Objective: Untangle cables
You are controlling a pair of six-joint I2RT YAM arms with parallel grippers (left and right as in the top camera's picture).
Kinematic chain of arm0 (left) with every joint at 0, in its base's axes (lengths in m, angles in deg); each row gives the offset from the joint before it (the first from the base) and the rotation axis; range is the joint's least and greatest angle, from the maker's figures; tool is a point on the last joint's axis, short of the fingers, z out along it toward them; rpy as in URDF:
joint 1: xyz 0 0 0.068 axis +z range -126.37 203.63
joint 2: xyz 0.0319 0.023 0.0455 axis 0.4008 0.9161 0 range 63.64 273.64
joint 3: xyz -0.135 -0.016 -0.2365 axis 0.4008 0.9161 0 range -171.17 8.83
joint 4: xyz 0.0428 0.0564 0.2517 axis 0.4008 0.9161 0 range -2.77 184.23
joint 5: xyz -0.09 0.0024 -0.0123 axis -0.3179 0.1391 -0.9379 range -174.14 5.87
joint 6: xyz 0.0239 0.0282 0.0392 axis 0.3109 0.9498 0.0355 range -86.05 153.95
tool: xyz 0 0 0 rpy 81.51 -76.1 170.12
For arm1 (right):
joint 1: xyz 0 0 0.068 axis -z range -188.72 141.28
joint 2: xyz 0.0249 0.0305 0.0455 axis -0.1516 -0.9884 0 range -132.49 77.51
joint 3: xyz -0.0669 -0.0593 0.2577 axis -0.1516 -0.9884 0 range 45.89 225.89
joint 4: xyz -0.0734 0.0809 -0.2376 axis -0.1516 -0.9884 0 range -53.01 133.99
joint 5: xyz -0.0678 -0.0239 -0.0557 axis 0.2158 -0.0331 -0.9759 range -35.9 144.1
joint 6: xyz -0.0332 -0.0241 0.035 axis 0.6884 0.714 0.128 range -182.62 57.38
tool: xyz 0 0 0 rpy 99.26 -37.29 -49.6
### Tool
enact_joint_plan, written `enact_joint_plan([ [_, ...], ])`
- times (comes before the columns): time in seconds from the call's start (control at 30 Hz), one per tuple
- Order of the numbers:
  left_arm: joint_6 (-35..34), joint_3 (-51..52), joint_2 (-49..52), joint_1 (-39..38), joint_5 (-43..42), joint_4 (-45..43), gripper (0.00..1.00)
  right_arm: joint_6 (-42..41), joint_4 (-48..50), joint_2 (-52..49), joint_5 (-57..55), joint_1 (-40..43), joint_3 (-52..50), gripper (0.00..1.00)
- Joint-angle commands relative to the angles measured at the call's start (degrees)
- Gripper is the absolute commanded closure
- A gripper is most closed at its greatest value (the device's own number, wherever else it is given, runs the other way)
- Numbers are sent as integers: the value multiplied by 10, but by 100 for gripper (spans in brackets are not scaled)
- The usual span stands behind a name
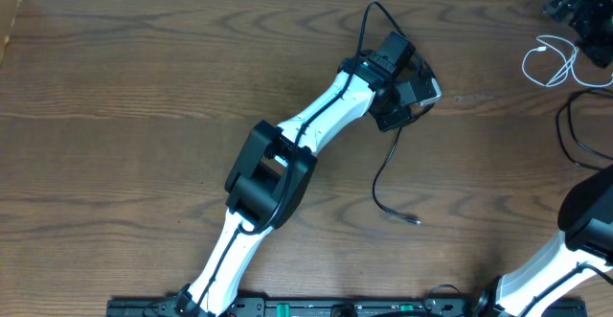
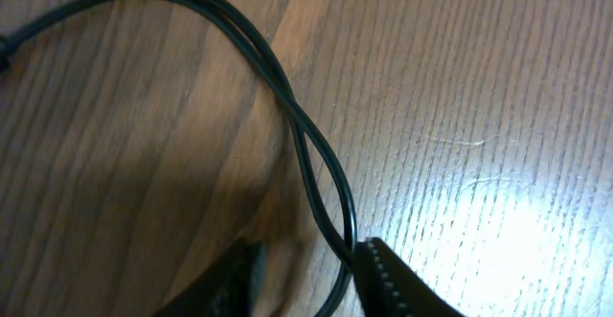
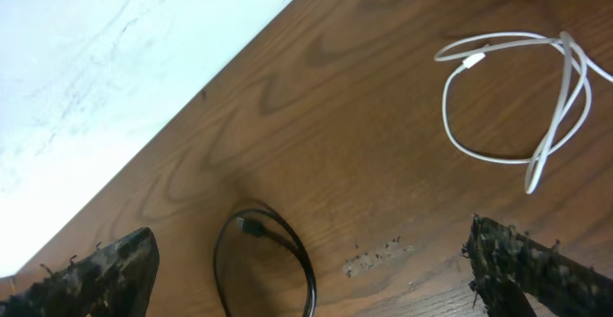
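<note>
A thin black cable (image 1: 382,170) runs from a loop by the table's far edge, under my left gripper (image 1: 414,93), to a plug (image 1: 415,220) lying toward the front. In the left wrist view two strands of this black cable (image 2: 287,106) cross and pass between the jaws of my left gripper (image 2: 306,281). The cable rests against the right finger (image 2: 388,274), and a gap remains on the other side. The white cable (image 1: 548,64) lies coiled at the far right, seen as a white loop (image 3: 472,60) ahead of my wide-open right gripper (image 3: 311,279). The first black cable (image 3: 305,260) curls between its fingers on the table.
My right gripper (image 1: 580,11) hovers at the far right corner, near the table's far edge (image 3: 230,68). The second black cable (image 1: 561,125) curves along the right side by the right arm (image 1: 584,221). The left arm (image 1: 278,164) crosses the middle of the table diagonally.
</note>
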Motion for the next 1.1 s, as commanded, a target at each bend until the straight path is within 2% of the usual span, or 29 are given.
enact_joint_plan([
  [0.0, -10, 1, 12, 0, 3, -1, 67, 13, 0, 19, -7, -12, 0, 1],
  [0.2, -15, 2, 12, 0, -2, 3, 67, 17, 0, 19, -19, -24, 0, 1],
  [0.3, -51, 2, 12, 0, -28, 5, 56, 17, 4, 19, -23, -28, 0, 1],
  [0.33, -63, 2, 12, 0, -33, 7, 48, 17, 5, 19, -23, -28, 0, 1],
  [0.4, -62, 2, 12, 1, -33, 7, 43, 17, 5, 19, -23, -28, 0, 1],
  [0.87, -62, 2, 39, 0, -23, -10, 41, 17, 18, 19, -23, -43, 0, 1],
  [0.93, -67, 2, 42, 0, -23, -17, 47, 17, 19, 19, -23, -46, 0, 1],
  [1.07, -66, 2, 47, 0, -22, -27, 78, 17, 19, 19, -23, -49, 0, 1],
])
